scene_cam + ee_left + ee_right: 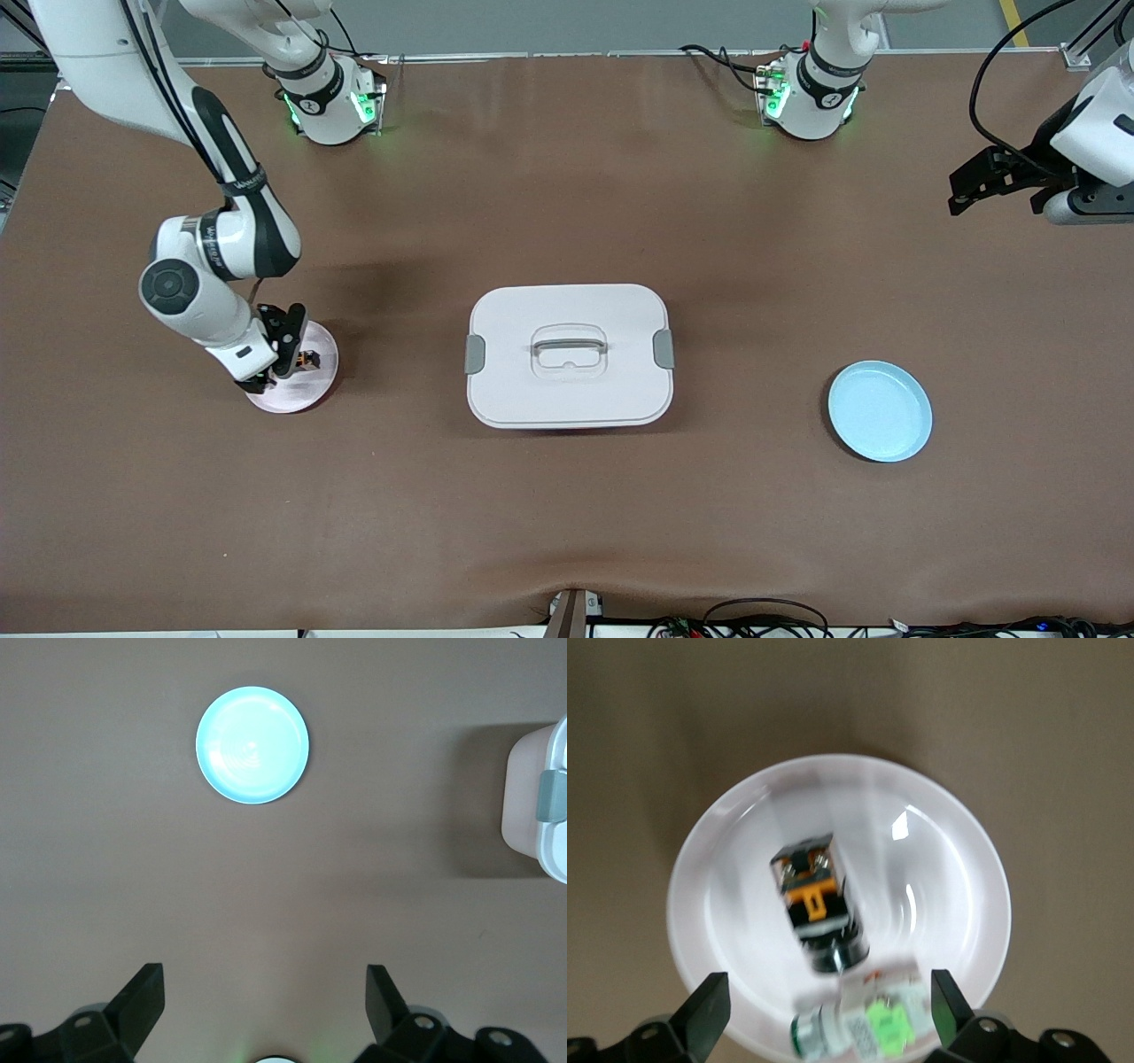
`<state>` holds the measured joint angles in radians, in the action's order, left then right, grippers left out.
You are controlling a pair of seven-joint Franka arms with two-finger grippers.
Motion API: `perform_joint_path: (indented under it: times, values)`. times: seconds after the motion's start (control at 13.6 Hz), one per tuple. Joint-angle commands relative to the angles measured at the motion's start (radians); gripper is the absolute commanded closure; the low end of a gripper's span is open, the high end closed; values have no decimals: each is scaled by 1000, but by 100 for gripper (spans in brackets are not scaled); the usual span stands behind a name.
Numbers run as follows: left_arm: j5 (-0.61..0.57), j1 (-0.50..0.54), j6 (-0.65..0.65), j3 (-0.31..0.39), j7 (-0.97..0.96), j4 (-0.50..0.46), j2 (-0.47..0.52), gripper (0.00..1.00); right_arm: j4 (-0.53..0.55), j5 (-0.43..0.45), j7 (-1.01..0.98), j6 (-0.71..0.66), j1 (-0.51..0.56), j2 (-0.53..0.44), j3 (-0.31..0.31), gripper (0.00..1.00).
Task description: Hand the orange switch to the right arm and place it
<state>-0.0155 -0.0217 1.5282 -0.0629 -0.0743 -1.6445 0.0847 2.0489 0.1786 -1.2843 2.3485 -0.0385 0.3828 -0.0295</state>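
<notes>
Orange switch (818, 904) on pink plate (957, 868), free between spread fingers of right tool (824, 1014); left tool (266, 1010) wide.

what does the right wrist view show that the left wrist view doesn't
Only the right wrist view shows the pink plate with the orange switch lying in it, beside a pale block with green marks. The right gripper is open just above them, gripping nothing.

Only the left wrist view shows the blue plate, nothing in it, and a corner of the white lidded box, with the open left gripper high over the table.

Both show the brown table and open black fingertips.
</notes>
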Motion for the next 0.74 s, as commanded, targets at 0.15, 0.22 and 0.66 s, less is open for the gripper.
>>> perform_joint_path:
  times: [0.15,0.22,0.66]
  values:
    - [14,5,4,3,24,-8,7,0,-327,10,48,-514,20,-27,13,0]
    - [14,5,6,3,24,-8,7,0,-384,10,57,-585,20,-22,13,0]
    - [14,5,1,3,24,-8,10,0,-538,10,147,-753,23,-30,10,0]
